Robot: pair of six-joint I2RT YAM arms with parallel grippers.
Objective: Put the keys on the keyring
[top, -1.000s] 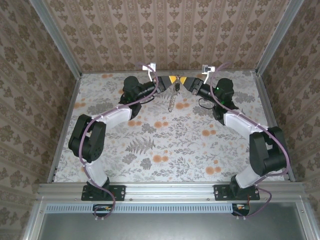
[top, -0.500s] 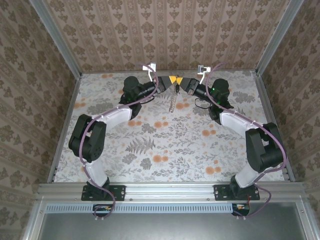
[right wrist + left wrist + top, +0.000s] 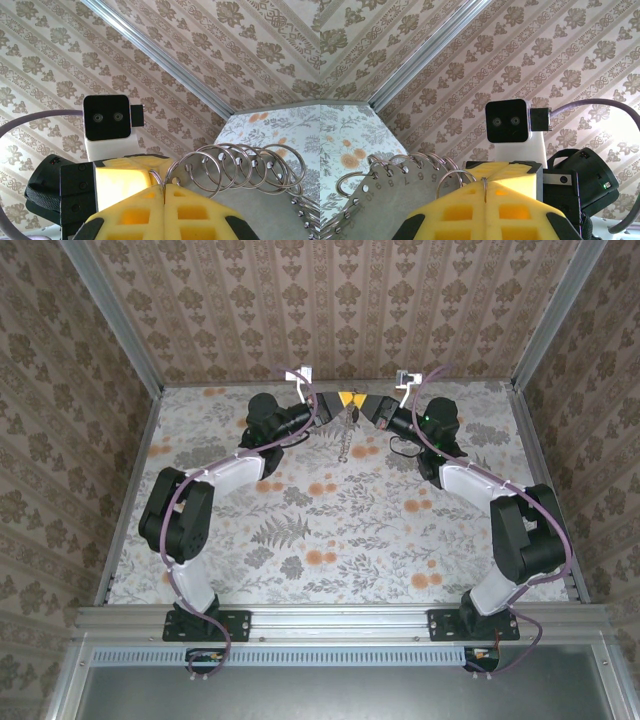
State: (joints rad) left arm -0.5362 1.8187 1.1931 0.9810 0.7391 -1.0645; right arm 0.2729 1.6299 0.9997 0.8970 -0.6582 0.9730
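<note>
My left gripper [image 3: 340, 398] and right gripper [image 3: 363, 400] meet tip to tip, raised near the back wall. Both are shut on the keyring [image 3: 484, 186], a thin metal ring pinched edge-on between the left gripper's [image 3: 485, 194] yellow pads. In the right wrist view the same keyring [image 3: 160, 179] sits in the seam of the right gripper [image 3: 164, 190]. A grey numbered plate [image 3: 380, 192] carrying several more metal rings [image 3: 240, 162] [image 3: 346, 435] hangs beside the pinched ring and dangles below the grippers. A dark key hangs just below the gripper tips.
The patterned back wall [image 3: 340, 310] stands close behind both grippers. Aluminium corner posts [image 3: 110, 310] frame the cell. The floral tabletop [image 3: 330, 530] stretches toward the arm bases.
The right gripper has moved left to meet the left gripper and has closed on the ring. The left gripper stayed shut and still.
</note>
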